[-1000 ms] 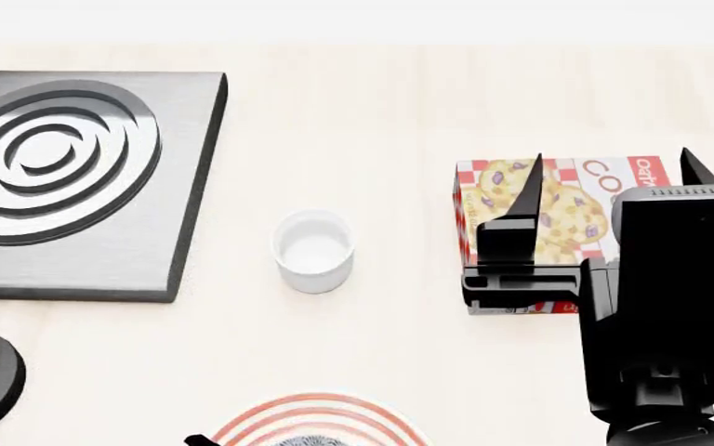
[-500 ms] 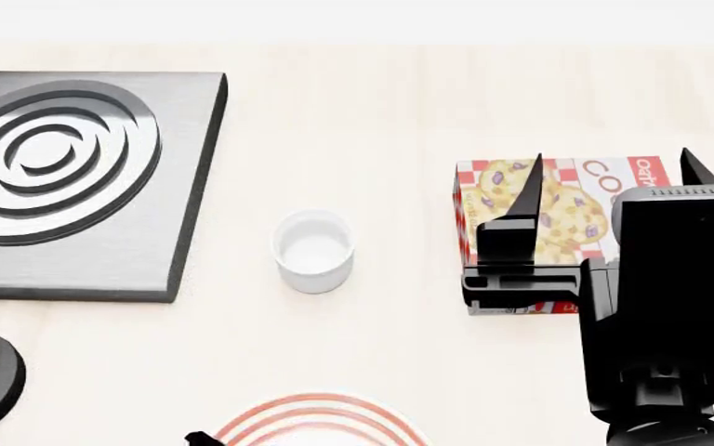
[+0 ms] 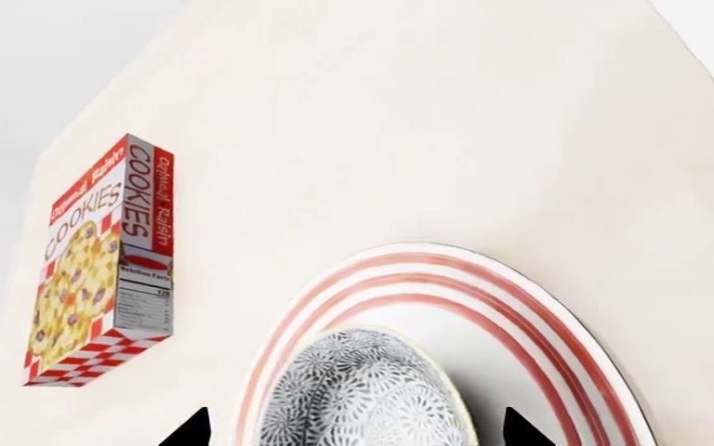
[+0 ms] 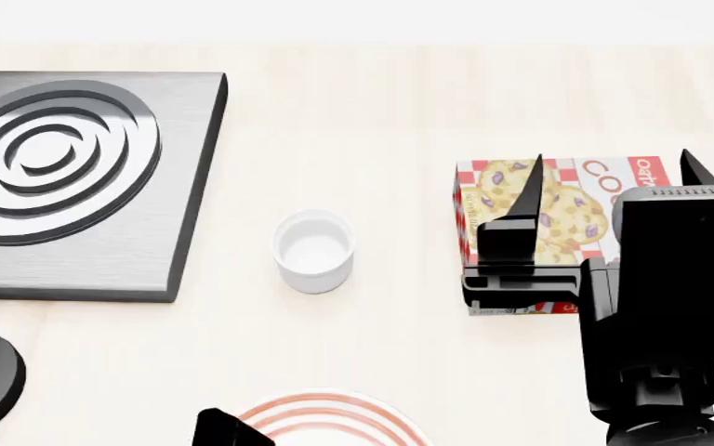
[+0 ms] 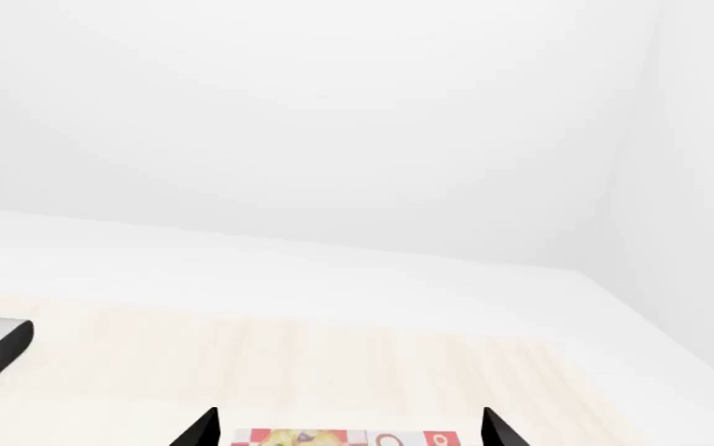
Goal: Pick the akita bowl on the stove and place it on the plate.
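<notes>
The plate (image 4: 326, 418) sits at the near edge of the table (image 4: 370, 121) in the head view, only its red-ringed far rim showing. In the left wrist view the akita bowl (image 3: 363, 395) rests on the plate (image 3: 543, 325), between the two black fingertips of the left gripper (image 3: 354, 429), whose jaws stand apart on either side of the bowl without touching it. Compared with half a second ago, a black part of the left gripper (image 4: 227, 429) now shows larger beside the plate's near-left rim; the rest matches.

Beyond the plate stands a small white cup (image 4: 313, 251). Right of the cup, the right gripper (image 4: 605, 190) hangs with jaws apart over a cookie box (image 4: 556, 214). Farther left of the cup lies the stove (image 4: 78, 177), its burner rings bare.
</notes>
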`<state>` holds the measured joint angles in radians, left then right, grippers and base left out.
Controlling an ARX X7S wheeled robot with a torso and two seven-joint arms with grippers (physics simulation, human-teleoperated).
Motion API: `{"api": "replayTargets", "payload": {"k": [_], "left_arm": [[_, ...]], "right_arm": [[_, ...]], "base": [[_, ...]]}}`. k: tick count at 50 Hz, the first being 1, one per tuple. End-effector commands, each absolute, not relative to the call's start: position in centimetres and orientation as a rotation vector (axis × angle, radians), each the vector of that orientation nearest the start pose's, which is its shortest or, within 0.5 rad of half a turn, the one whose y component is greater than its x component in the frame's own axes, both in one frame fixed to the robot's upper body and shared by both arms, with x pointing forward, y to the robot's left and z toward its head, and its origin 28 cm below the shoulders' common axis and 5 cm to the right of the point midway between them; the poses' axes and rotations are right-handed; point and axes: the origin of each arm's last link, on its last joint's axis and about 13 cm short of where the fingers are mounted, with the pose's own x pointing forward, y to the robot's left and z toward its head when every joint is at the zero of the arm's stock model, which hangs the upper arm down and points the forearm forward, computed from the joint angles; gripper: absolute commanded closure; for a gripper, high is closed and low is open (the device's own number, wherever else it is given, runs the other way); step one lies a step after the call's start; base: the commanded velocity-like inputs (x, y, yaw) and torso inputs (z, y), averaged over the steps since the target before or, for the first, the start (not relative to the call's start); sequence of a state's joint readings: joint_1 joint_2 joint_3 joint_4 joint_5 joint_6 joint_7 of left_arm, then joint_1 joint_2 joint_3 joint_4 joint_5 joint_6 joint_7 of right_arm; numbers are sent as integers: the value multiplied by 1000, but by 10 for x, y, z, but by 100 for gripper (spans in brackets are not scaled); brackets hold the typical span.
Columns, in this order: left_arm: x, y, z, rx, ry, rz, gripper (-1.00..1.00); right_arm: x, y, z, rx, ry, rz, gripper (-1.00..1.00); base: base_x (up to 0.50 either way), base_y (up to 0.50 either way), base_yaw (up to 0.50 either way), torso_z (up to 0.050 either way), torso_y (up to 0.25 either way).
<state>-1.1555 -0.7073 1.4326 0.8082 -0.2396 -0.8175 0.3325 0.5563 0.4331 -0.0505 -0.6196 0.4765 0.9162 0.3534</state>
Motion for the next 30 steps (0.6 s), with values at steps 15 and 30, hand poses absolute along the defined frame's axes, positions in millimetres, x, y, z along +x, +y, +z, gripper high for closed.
{"api": "replayTargets", "payload": {"k": [15,30], "left_arm": [[221,156,244,796,-270,-1190,-100],[225,164,251,578,-296,-1107,-100]], "right_arm": [[252,-143,212,-119,-211,-83,-100],[252,-143,212,-120,-212,-82,-100]], "base": [[0,0,0,0,0],[0,0,0,0,0]]}}
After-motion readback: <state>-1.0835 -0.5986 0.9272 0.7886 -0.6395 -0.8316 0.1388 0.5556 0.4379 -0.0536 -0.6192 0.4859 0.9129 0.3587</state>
